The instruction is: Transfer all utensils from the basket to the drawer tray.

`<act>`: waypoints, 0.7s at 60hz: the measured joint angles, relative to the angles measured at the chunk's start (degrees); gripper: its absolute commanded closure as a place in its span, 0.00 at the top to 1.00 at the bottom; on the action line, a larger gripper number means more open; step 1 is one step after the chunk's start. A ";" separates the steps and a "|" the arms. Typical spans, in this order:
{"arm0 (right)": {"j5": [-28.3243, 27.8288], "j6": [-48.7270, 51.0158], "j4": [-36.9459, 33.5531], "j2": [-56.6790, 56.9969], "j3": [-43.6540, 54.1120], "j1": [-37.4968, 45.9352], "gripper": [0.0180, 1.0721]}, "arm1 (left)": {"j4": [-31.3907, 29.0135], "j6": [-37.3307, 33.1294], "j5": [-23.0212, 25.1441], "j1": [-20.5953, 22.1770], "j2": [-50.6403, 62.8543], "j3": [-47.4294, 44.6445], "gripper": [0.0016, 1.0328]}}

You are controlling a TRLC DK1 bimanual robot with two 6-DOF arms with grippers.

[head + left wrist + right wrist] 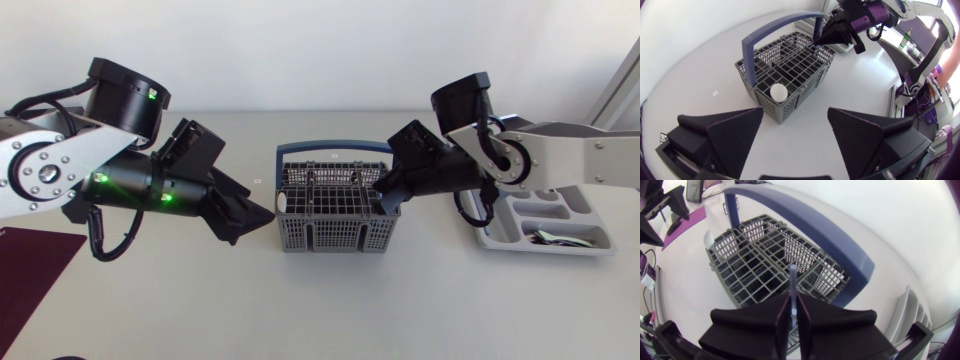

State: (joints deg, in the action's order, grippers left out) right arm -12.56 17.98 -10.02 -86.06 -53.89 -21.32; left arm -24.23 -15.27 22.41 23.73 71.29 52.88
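One slim utensil stood pinched between the closed fingers of the right gripper over the basket, where it could have slipped or snagged the grid on lifting, while the left gripper hung open nearby.

The basket stands mid-table — left gripper beside it, drawer tray to its right.

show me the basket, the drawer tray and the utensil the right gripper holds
basket (pixel 330 236), head view, on its near side wall
drawer tray (pixel 560 249), head view, on its near rim
utensil (pixel 793 277), right wrist view, on its thin shaft
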 measured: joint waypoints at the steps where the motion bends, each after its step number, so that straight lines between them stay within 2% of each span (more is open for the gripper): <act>1: -0.04 -0.02 -0.02 0.24 0.00 0.00 0.11 | 0.04 0.00 0.00 0.00 0.00 -0.04 0.87; 26: -3.41 0.02 0.26 12.02 1.51 0.04 0.11 | 0.13 0.00 0.00 0.00 0.00 -0.57 0.87; 34: -5.57 0.04 -2.08 16.74 1.51 1.03 0.11 | 0.13 0.00 0.00 0.00 0.00 -0.57 0.87; 42: -9.70 0.02 -7.87 20.17 0.79 3.74 0.11 | 0.15 0.00 0.00 0.00 0.00 -0.57 0.87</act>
State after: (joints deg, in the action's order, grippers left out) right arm -22.26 18.00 -17.89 -65.89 -53.10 -17.58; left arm -24.08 -15.27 22.41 23.73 71.29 52.31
